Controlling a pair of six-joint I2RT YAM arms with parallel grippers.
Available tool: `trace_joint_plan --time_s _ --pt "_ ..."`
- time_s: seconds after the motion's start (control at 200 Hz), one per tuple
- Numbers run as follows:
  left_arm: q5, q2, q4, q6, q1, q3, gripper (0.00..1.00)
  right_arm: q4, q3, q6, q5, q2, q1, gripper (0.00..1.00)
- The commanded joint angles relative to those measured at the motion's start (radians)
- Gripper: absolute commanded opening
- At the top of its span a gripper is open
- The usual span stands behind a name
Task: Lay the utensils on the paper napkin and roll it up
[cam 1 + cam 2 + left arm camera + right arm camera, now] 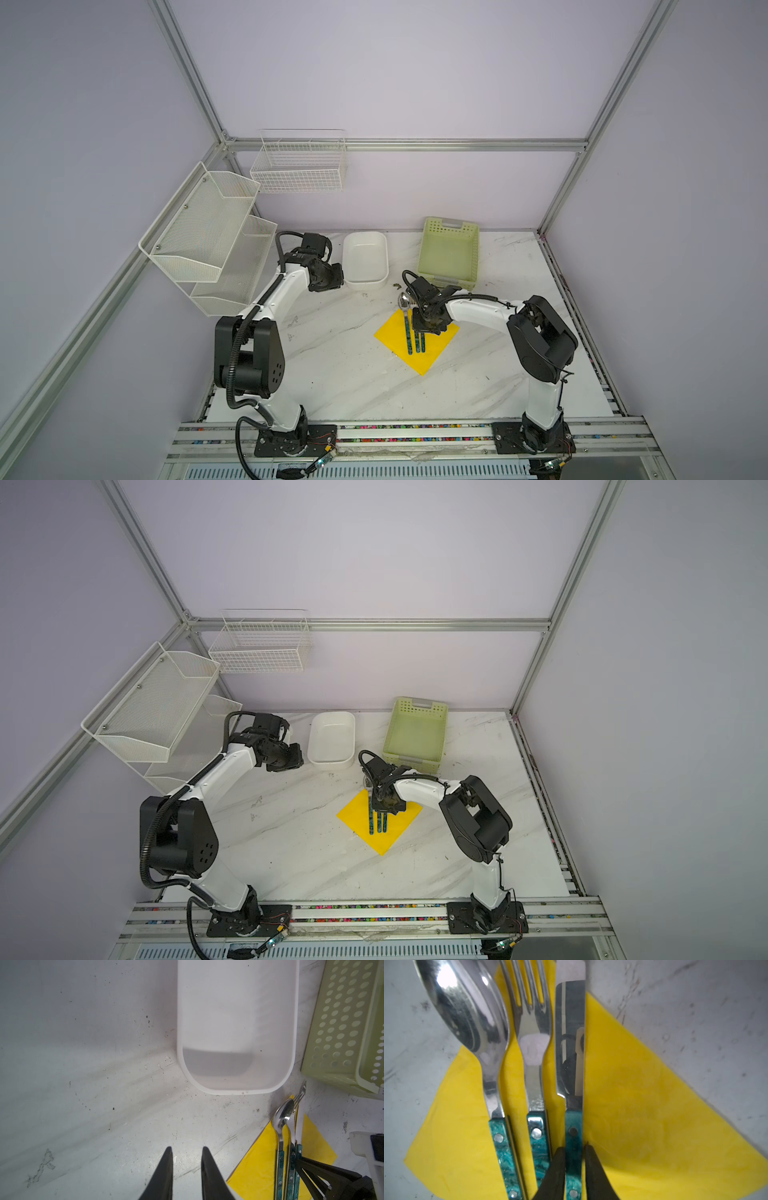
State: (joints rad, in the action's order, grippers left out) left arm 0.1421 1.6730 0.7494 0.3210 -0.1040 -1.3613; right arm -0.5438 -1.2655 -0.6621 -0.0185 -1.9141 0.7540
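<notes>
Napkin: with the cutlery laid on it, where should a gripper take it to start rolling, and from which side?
The napkin lies flat as a diamond with the utensils along its near-far diagonal and the right gripper over its middle. Probably pinch its bare left corner, coming from the left with the left gripper.

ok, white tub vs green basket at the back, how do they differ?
The white tub has solid walls; the green basket has perforated ones. The tub has rounded corners, the basket squarer ones. The tub looks smaller than the basket. Both are open-topped, empty and upright on the table.
</notes>
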Motion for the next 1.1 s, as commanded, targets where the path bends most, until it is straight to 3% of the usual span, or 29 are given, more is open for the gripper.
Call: trace_joint_plan --time_s 0.0,1.095 --pt "0.0 -0.04 0.0 -0.012 0.005 0.032 0.24 -0.031 -0.021 -0.002 -0.014 -0.012 0.005 0.21" --pt "-0.006 -0.033 0.003 -0.012 0.006 0.03 0.24 -0.068 -0.054 0.04 -0.038 -0.031 0.005 0.13"
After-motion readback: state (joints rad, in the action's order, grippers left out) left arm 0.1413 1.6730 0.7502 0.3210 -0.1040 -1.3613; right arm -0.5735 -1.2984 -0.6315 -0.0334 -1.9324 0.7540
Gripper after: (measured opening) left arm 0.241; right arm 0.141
